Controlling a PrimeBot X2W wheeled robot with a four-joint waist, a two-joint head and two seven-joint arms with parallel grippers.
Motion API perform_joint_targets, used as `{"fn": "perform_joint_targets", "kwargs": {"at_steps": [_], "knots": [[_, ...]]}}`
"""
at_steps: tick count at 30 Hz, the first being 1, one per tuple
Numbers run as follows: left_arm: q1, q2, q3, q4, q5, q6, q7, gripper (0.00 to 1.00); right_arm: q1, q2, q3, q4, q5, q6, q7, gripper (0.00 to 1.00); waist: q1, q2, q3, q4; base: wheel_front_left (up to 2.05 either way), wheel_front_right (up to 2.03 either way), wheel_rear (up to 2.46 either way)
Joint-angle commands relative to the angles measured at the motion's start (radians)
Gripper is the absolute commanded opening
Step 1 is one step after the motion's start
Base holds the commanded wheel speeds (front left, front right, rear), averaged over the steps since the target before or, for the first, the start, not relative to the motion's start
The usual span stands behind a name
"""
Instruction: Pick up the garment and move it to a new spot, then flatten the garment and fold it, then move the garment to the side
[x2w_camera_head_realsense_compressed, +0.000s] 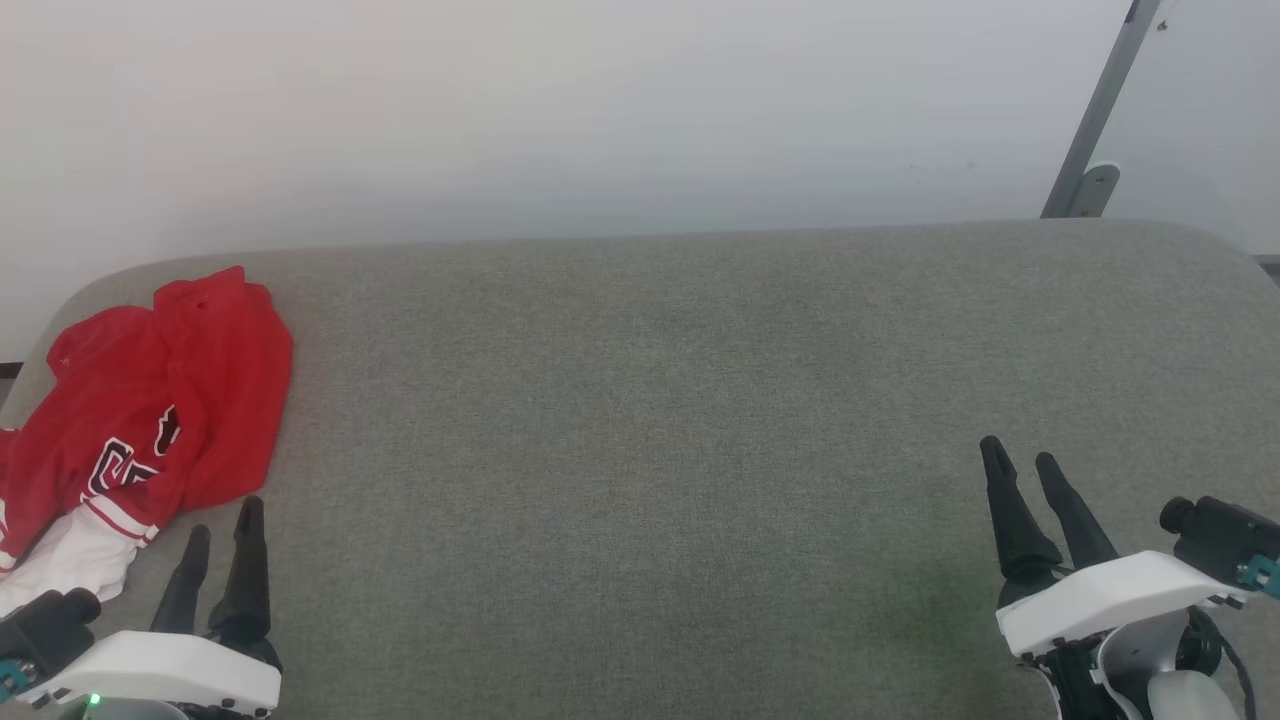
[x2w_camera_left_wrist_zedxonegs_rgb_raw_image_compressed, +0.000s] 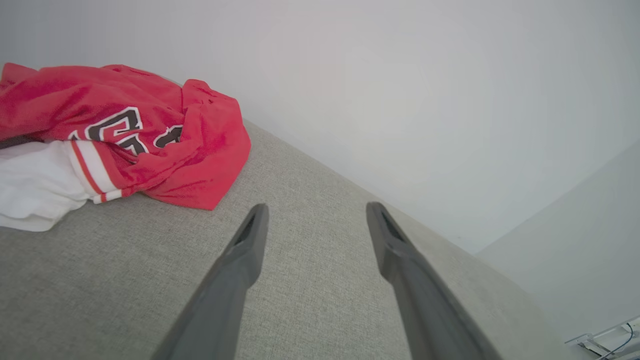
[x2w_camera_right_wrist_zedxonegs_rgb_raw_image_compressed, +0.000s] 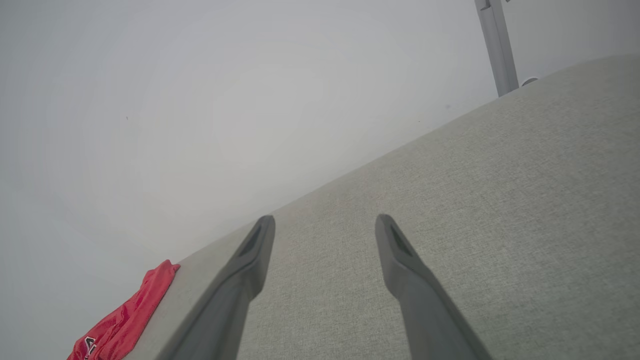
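Observation:
The garment (x2w_camera_head_realsense_compressed: 150, 400) is a red T-shirt with a white sleeve and dark white-outlined letters. It lies crumpled at the far left of the grey fabric table (x2w_camera_head_realsense_compressed: 650, 400). In the left wrist view the garment (x2w_camera_left_wrist_zedxonegs_rgb_raw_image_compressed: 125, 130) sits up and to the left of the fingers. My left gripper (x2w_camera_head_realsense_compressed: 222, 525) stands open just right of the white sleeve, nothing between its fingers, and the left gripper (x2w_camera_left_wrist_zedxonegs_rgb_raw_image_compressed: 315, 210) hovers over bare fabric. My right gripper (x2w_camera_head_realsense_compressed: 1020, 455) is open and empty at the lower right. In the right wrist view the right gripper (x2w_camera_right_wrist_zedxonegs_rgb_raw_image_compressed: 325, 220) points over the table, with the garment (x2w_camera_right_wrist_zedxonegs_rgb_raw_image_compressed: 125, 315) far at lower left.
A pale wall (x2w_camera_head_realsense_compressed: 600, 110) runs behind the table's far edge. A grey metal post (x2w_camera_head_realsense_compressed: 1095, 120) with a foot bracket leans at the back right. The table's corners are rounded.

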Motion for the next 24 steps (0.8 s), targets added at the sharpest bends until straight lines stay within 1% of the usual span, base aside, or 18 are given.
{"fn": "perform_joint_targets", "kwargs": {"at_steps": [1,12,24], "knots": [[-0.003,0.013,0.001,-0.012,0.026,-0.007,-0.012,1.0,-0.009,-0.001,-0.001,-0.016,-0.028,0.0,-0.009,1.0,0.0,0.0,0.0,0.0,0.0,0.0,0.0],[0.008,0.034,-0.009,-0.021,0.121,-0.017,-0.039,1.0,0.003,0.004,-0.004,-0.031,-0.138,0.0,-0.029,1.0,0.0,0.0,-0.003,-0.001,0.0,0.0,0.0],[0.017,0.057,-0.021,-0.029,0.198,-0.021,-0.066,1.0,0.008,0.007,-0.008,-0.038,-0.239,0.0,-0.049,1.0,0.0,0.0,-0.007,-0.005,0.0,0.0,0.0]]}}
